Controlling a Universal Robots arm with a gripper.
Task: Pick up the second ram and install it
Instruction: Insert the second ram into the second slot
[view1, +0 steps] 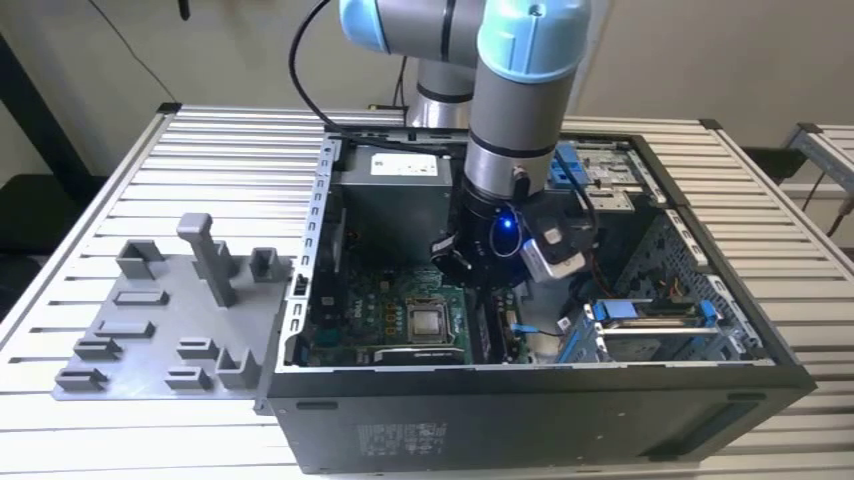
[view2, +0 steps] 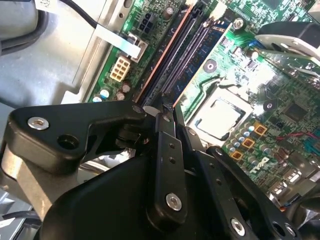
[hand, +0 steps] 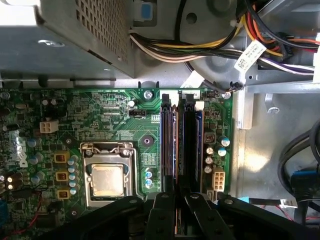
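Note:
My gripper (hand: 179, 196) hangs inside the open computer case (view1: 534, 425), right over the memory slots of the green motherboard (hand: 100, 112). The second ram (hand: 174, 145) stands edge-on in a slot, a long dark strip with a coppery edge. Its near end runs in between my fingertips (hand: 169, 195), which are closed narrowly around it. In the second wrist view the gripper (view2: 167, 106) meets the same strip (view2: 184, 50) at its end. From the exterior view, the gripper (view1: 461, 272) sits low above the board (view1: 394, 320).
The processor socket (hand: 107, 179) lies beside the slots. The metal power supply box (hand: 75, 40) and a bundle of cables (hand: 200, 50) crowd the slots' far end. A grey plastic tray (view1: 134, 375) with blocks and posts lies outside the case at the exterior view's left.

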